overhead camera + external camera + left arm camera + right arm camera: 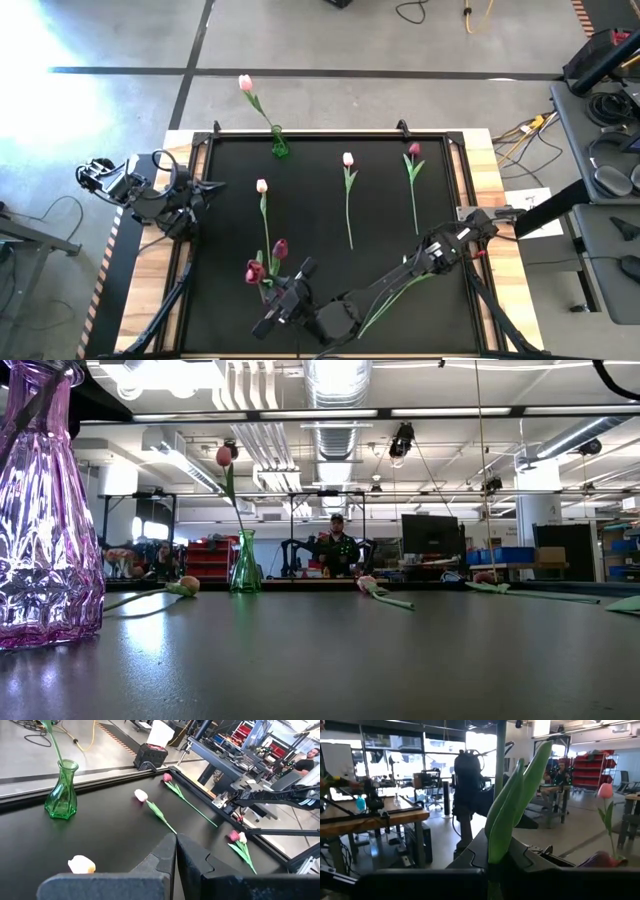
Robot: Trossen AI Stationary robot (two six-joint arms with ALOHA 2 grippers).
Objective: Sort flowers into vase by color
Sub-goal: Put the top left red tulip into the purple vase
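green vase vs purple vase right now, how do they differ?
The green vase sits at the mat's far edge and holds one pale pink tulip; the purple vase sits at the near edge, holding dark magenta tulips. In the low view the green vase is twisted and narrow, while the purple vase is faceted, with a bulging body. Both are translucent glass and stand upright.
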